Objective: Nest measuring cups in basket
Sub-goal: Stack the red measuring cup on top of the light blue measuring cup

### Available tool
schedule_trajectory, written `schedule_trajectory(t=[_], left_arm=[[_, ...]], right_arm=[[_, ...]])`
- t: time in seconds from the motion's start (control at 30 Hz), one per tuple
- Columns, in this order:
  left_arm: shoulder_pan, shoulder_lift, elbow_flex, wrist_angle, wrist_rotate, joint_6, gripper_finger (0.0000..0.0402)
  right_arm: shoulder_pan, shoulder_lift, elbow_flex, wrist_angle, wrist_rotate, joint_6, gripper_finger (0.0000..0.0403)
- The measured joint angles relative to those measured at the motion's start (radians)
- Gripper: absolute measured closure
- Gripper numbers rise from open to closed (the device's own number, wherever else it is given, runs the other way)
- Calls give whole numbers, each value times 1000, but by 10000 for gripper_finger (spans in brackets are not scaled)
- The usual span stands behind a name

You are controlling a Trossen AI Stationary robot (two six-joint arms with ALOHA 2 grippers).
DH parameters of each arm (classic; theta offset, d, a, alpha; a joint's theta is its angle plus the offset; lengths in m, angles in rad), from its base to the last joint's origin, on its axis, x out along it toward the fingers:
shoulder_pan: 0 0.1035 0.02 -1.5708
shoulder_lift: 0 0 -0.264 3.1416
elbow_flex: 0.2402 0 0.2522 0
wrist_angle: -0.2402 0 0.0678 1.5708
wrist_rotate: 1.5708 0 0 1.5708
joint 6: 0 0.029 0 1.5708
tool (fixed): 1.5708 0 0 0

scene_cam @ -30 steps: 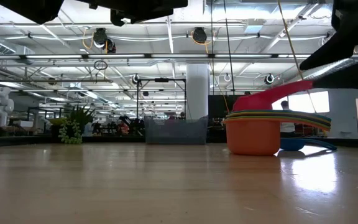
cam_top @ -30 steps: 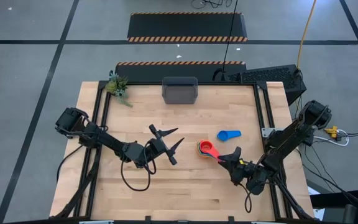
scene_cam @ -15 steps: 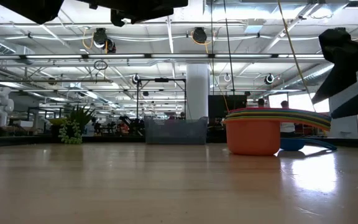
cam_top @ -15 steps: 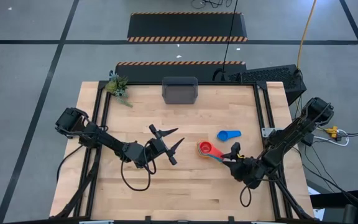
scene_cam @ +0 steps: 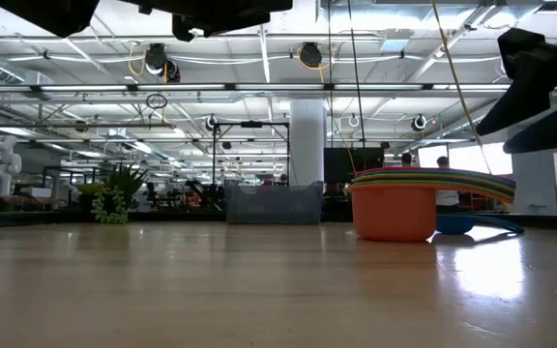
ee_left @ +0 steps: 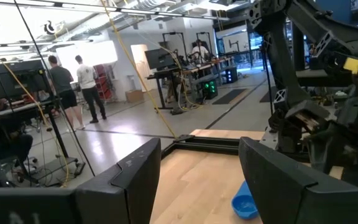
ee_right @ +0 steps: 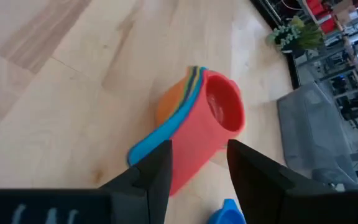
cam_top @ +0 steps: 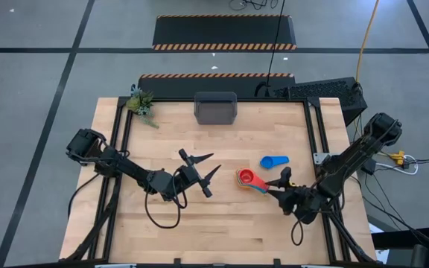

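The measuring cups [cam_top: 246, 179] stand nested in one stack on the table right of centre, orange at the bottom [scene_cam: 395, 208] and red on top [ee_right: 219, 112]. One blue cup [cam_top: 274, 161] lies apart, just beyond the stack. The basket [cam_top: 215, 108] sits at the far edge, holding no cups. My right gripper [ee_right: 197, 168] is open; its fingers stand on either side of the red handle's end, above it and clear of it [scene_cam: 535, 87]. My left gripper [cam_top: 213, 162] hangs open over the table's middle, pointing past the stack toward the far right corner.
A small green plant [cam_top: 141, 103] stands at the far left corner. A dark keyboard [cam_top: 322, 91] lies past the far right corner. Bare wood stretches from the stack to the basket. People stand in the room beyond the table.
My right gripper has come off the red cup's handle, drawn back a little toward the table's right edge and rolled. The red cup, whose handle stuck up at a slant a second ago, now lies level in the stack.
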Motion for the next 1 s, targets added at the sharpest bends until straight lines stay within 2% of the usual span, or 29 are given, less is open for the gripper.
schedule_trajectory(t=[0.2,0.27,0.37,0.53,1.0], left_arm=[[8,0,0,0,1,-3,181],[13,0,0,-1,1,-10,181],[20,0,0,-8,2,-27,181],[21,0,0,-22,2,-36,181],[21,0,0,-23,2,-36,181]], right_arm=[[-51,-66,0,-157,53,151,254],[-85,-67,0,-210,34,214,255],[-134,-48,0,-243,-47,257,263],[-177,-4,0,-217,-155,260,276],[-178,10,0,-126,-242,225,280]])
